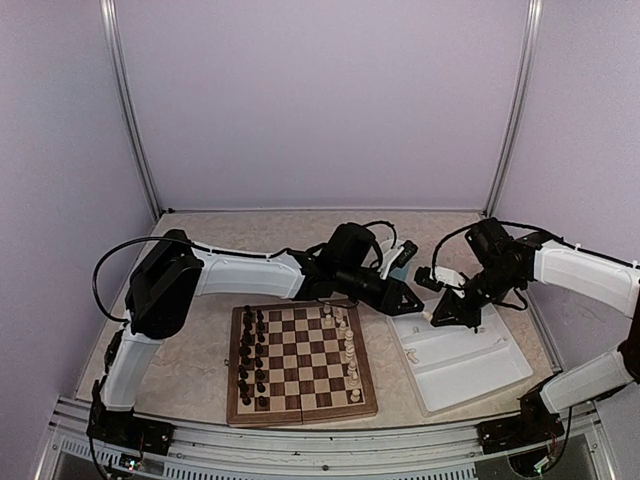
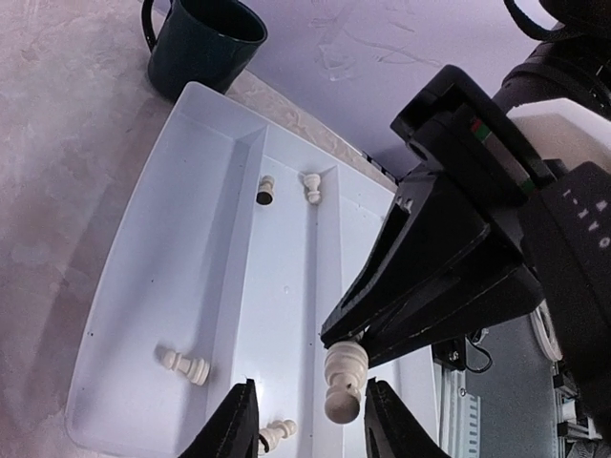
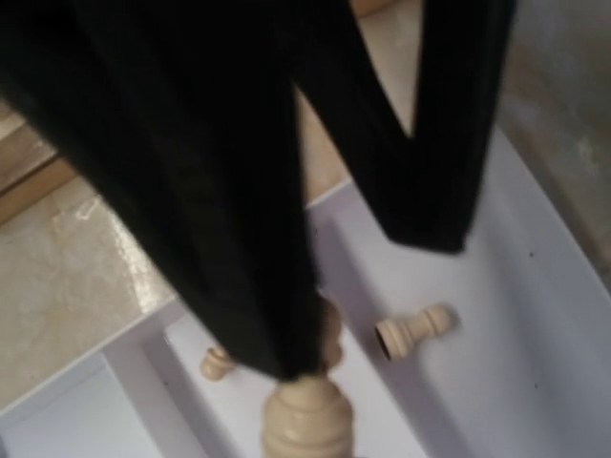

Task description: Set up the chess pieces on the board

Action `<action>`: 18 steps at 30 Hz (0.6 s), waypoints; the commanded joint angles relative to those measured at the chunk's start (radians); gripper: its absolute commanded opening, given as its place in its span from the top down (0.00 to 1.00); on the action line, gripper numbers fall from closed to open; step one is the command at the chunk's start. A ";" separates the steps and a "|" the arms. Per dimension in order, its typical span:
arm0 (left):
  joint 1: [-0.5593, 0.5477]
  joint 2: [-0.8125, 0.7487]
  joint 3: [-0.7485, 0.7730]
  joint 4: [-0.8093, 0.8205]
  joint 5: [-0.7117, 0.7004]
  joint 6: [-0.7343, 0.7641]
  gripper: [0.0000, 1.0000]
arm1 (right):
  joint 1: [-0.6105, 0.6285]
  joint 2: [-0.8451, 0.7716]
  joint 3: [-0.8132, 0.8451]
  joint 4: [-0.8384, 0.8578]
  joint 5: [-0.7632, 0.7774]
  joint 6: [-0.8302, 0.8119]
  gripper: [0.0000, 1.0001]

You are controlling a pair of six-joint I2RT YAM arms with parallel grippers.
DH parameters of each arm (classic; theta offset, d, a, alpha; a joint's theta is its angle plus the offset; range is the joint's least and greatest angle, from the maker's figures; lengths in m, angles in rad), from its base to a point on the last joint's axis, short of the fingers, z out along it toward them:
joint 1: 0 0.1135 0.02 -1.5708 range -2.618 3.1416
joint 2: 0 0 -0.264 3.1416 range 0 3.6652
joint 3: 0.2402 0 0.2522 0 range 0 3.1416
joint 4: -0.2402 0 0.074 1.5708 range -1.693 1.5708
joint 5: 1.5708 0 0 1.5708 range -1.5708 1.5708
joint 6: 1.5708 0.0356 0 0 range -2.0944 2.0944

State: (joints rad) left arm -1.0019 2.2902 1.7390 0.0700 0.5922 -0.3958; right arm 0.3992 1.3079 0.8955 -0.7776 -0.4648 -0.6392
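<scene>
**Two robot arms meet over a tray beside a chessboard**

Seen from above, the chessboard (image 1: 302, 363) lies in the middle of the tabletop (image 1: 190, 370). Dark chess pieces (image 1: 250, 355) fill its left side, and cream chess pieces (image 1: 350, 352) stand along its right side. A white tray (image 1: 470, 375) sits just to the right of the board.

The right gripper (image 2: 346, 339) hangs over the tray with its fingers closed on the base of one cream piece (image 2: 342, 382), which is lifted clear of the tray floor. The left gripper (image 2: 310, 386) has its fingers (image 2: 234, 425) parted on either side of that piece (neither visibly touches it).

Four loose cream pieces (image 2: 184, 364) lie toppled in the tray. A dark green mug (image 2: 202, 43) stands at the tray's far end.
</scene>
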 commanded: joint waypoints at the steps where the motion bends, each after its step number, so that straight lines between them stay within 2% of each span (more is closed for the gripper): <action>1: -0.003 0.031 0.056 -0.020 0.047 0.012 0.63 | 0.007 -0.001 0.026 0.006 -0.033 -0.003 0.98; 5: -0.004 0.041 0.072 -0.029 0.062 0.017 0.71 | 0.008 0.005 0.030 0.013 -0.035 -0.002 0.98; 10: -0.004 0.053 0.088 -0.040 0.075 0.021 0.75 | 0.007 0.017 0.037 0.018 -0.027 0.001 0.98; 14: -0.004 0.055 0.089 -0.040 0.085 0.024 0.83 | 0.007 0.025 0.040 0.025 -0.018 0.007 0.98; 18: -0.003 0.057 0.088 -0.043 0.090 0.025 0.83 | 0.007 0.031 0.045 0.039 -0.006 0.024 0.98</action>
State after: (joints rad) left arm -1.0019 2.3280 1.8030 0.0395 0.6567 -0.3889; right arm 0.3992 1.3281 0.9073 -0.7673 -0.4717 -0.6338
